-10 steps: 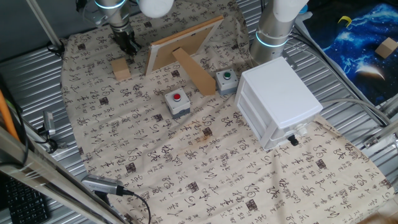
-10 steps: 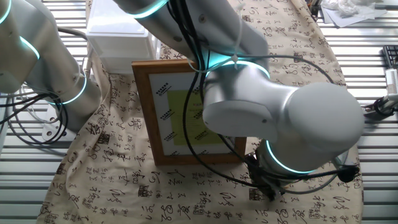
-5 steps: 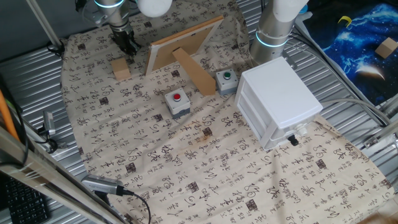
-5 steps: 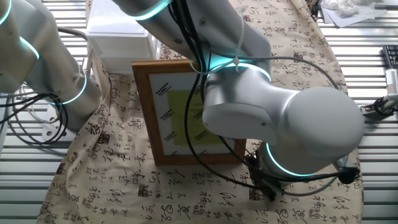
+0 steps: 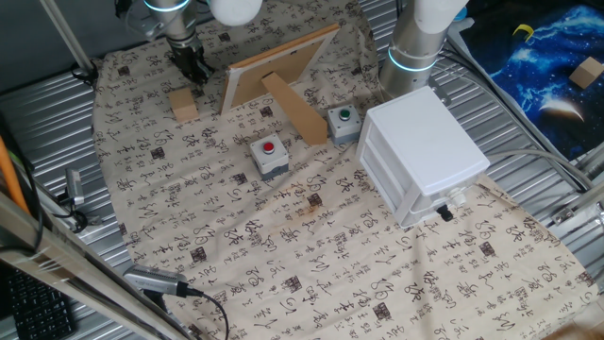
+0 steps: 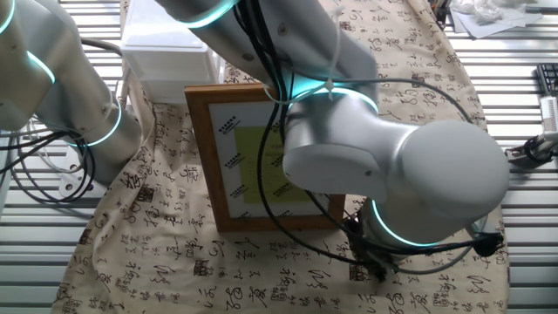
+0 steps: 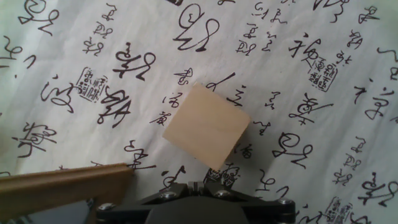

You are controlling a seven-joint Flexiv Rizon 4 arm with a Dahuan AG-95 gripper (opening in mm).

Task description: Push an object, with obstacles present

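Calligraphy-printed cloth (image 5: 236,255) over a ribbed metal table. Near its far left corner, small wooden block (image 5: 184,104) flat on the cloth, corner-on in the hand view (image 7: 208,126). Just behind it, gripper (image 5: 192,68) low to the cloth, seemingly poised to shove from the rear; fingers pressed together. Beside the block, wooden frame (image 5: 278,66) propped on its strut, one edge close by in the hand view (image 7: 65,182). Farther along, red-button box (image 5: 269,156) and green-button box (image 5: 343,123), then white drawer cabinet (image 5: 425,156). Likely constraint: frame hemming one side, button boxes across longer paths.
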